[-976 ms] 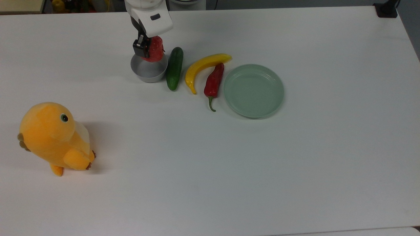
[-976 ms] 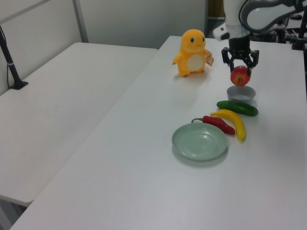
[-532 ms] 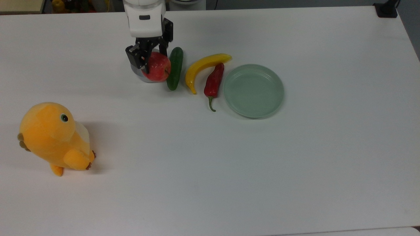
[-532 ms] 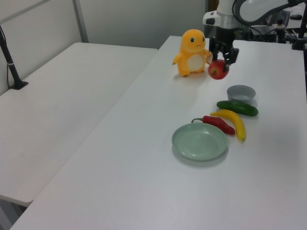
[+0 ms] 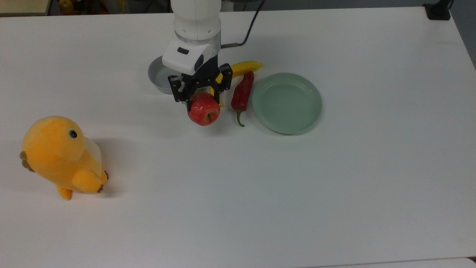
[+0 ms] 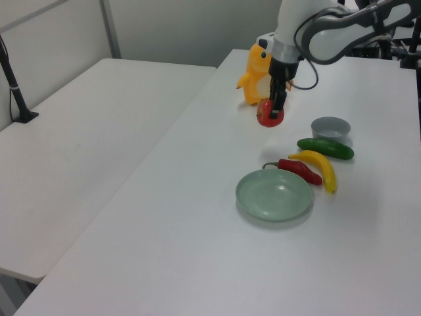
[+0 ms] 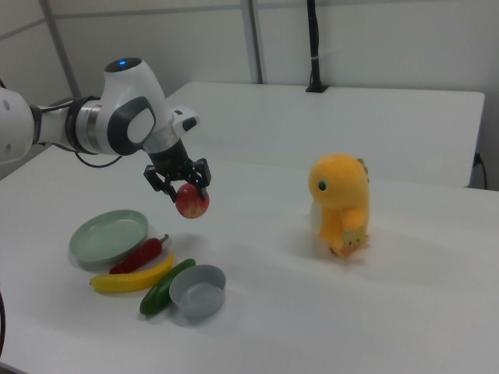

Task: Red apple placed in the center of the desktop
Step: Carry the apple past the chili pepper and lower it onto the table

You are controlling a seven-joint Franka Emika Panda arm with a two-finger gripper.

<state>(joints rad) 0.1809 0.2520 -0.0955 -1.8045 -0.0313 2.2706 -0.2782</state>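
Observation:
The red apple (image 5: 203, 108) (image 6: 270, 115) (image 7: 192, 202) hangs in the air above the white desktop (image 5: 260, 186), with my gripper (image 5: 200, 97) (image 6: 273, 109) (image 7: 181, 185) shut on its upper half from above. In the top view it sits just in front of the row of vegetables, between the grey bowl (image 5: 160, 76) and the red chili pepper (image 5: 241, 93). The arm hides the cucumber and part of the banana (image 5: 245, 67) in the top view.
A pale-green plate (image 5: 287, 102) lies at the top view's right of the chili. A cucumber (image 6: 325, 148) and the grey bowl (image 6: 330, 128) sit behind them. An orange plush toy (image 5: 61, 156) stands at the top view's left. Open white surface spreads toward the top view's bottom.
My gripper has carried the apple from over the grey bowl toward the top view's lower right, away from the bowl and out over the open desktop, and has turned about its axis.

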